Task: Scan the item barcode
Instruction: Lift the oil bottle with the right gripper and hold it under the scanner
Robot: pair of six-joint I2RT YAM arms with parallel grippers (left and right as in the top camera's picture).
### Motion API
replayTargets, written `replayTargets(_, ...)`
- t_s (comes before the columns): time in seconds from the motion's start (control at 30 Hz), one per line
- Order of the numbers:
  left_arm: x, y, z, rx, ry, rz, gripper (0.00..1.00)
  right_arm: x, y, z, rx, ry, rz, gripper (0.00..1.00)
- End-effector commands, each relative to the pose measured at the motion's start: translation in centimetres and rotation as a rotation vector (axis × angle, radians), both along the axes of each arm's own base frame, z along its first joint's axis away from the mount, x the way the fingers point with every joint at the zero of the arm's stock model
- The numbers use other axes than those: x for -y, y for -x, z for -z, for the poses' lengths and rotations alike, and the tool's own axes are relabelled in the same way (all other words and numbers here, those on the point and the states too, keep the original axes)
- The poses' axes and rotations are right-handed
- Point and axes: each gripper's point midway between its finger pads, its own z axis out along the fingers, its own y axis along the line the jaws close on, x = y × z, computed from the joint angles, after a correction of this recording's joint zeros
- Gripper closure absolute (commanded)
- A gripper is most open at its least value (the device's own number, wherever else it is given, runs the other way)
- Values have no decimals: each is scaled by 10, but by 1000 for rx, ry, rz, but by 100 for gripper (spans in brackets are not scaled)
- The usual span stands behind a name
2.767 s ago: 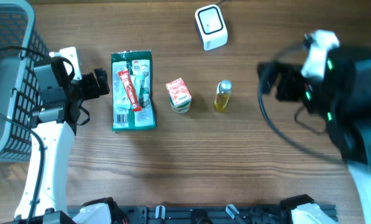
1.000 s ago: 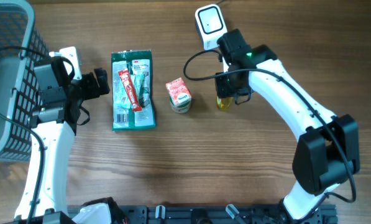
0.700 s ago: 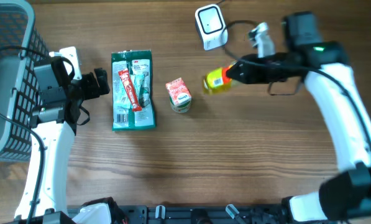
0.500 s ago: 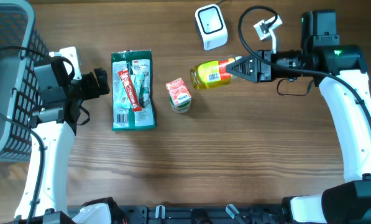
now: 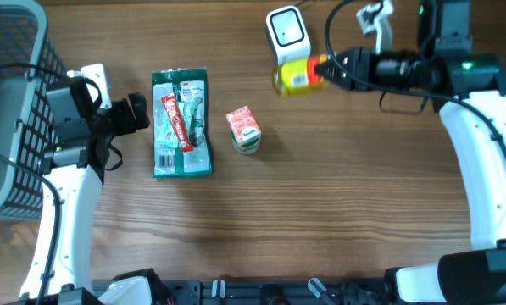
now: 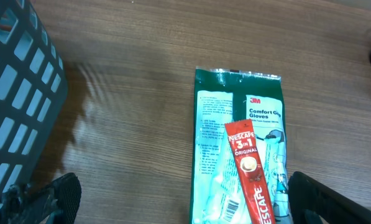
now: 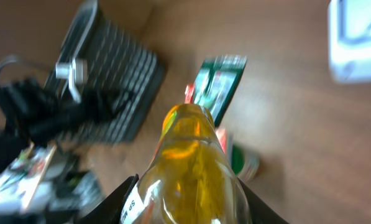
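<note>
My right fingers grip the cap end of the yellow bottle, held level in the air. In the last half second it has swung from above the carton to just beside the scanner at the tabletop's far edge, so the scan is close, though I can't tell whether the barcode faces it. My left fingers stand wide and empty by the glove packet.

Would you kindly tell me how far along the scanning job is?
Done: the right hand grips the yellow plastic bottle off the table. In hand: it is held sideways beside the white scanner. Left: the green glove packet, red sachet and small red-and-white carton lie on the table, near the open left hand.
</note>
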Motion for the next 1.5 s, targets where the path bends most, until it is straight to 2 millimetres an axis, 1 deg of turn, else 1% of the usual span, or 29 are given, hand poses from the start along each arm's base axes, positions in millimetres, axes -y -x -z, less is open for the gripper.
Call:
replayTargets(0.0, -1, -2, -2, 6, -4, 4, 0, 18, -25, -68, 249, 126, 154, 96)
replayTargets(0.03, -1, -2, -2, 6, -4, 4, 0, 21, -33, -73, 318, 207, 193, 96)
replayTargets(0.1, -1, -2, -2, 6, -4, 4, 0, 23, -50, -68, 401, 371, 272, 96)
replayTargets(0.13, -1, -2, -2, 6, -4, 4, 0, 20, -59, -62, 438, 454, 293, 96)
replayTargets(0.2, -1, -2, -2, 6, -4, 4, 0, 6, -77, -49, 503, 601, 313, 96)
replayTargets(0.3, -1, -2, -2, 6, -4, 4, 0, -16, -110, -13, 581, 851, 324, 96)
replayTargets(0.33, -1, -2, -2, 6, -4, 4, 0, -25, -121, 6, 588, 917, 317, 96)
replayTargets(0.37, -1, -2, -2, 6, -4, 4, 0, -29, -132, 21, 581, 953, 330, 96)
replayTargets(0.4, -1, -2, -2, 6, -4, 4, 0, -30, -144, 40, 572, 989, 344, 96)
replayTargets(0.43, -1, -2, -2, 6, -4, 4, 0, -31, -153, 55, 565, 1017, 339, 96)
replayTargets(0.47, -1, -2, -2, 6, -4, 4, 0, -32, -162, 75, 552, 1047, 338, 96)
replayTargets(0.53, -1, -2, -2, 6, -4, 4, 0, -33, -173, 101, 547, 1098, 315, 96)
replayTargets(0.57, -1, -2, -2, 6, -4, 4, 0, -28, -181, 118, 548, 1171, 316, 96)
replayTargets(0.6, -1, -2, -2, 6, -4, 4, 0, -17, -190, 132, 550, 1275, 350, 95)
replayTargets(0.63, -1, -2, -2, 6, -4, 4, 0, -14, -194, 140, 558, 1325, 346, 96)
replayTargets(0.67, -1, -2, -2, 6, -4, 4, 0, -18, -197, 149, 570, 1350, 321, 96)
replayTargets(0.7, -1, -2, -2, 6, -4, 4, 0, -22, -198, 152, 583, 1362, 302, 96)
replayTargets(0.83, -1, -2, -2, 6, -4, 4, 0, -39, -207, 134, 699, 1378, 290, 96)
replayTargets(0.9, -1, -2, -2, 6, -4, 4, 0, -45, -207, 131, 720, 1377, 285, 96)
replayTargets(0.97, -1, -2, -2, 6, -4, 4, 0, -49, -205, 136, 724, 1376, 278, 96)
replayTargets(1.07, -1, -2, -2, 6, -4, 4, 0, -50, -206, 146, 749, 1436, 215, 96)
replayTargets(1.13, -1, -2, -2, 6, -4, 4, 0, -50, -208, 155, 754, 1478, 172, 96)
replayTargets(1.2, -1, -2, -2, 6, -4, 4, 0, -51, -209, 172, 737, 1485, 154, 96)
replayTargets(1.27, -1, -2, -2, 6, -4, 4, 0, -51, -208, 176, 721, 1466, 167, 96)
replayTargets(1.3, -1, -2, -2, 6, -4, 4, 0, -51, -208, 169, 720, 1448, 198, 96)
replayTargets(1.33, -1, -2, -2, 6, -4, 4, 0, -50, -207, 157, 726, 1421, 235, 96)
replayTargets(1.37, -1, -2, -2, 6, -4, 4, 0, -45, -206, 136, 735, 1407, 293, 96)
replayTargets(1.43, -1, -2, -2, 6, -4, 4, 0, -22, -197, 86, 731, 1405, 435, 96)
replayTargets(1.47, -1, -2, -2, 6, -4, 4, 0, -12, -190, 67, 719, 1403, 479, 96)
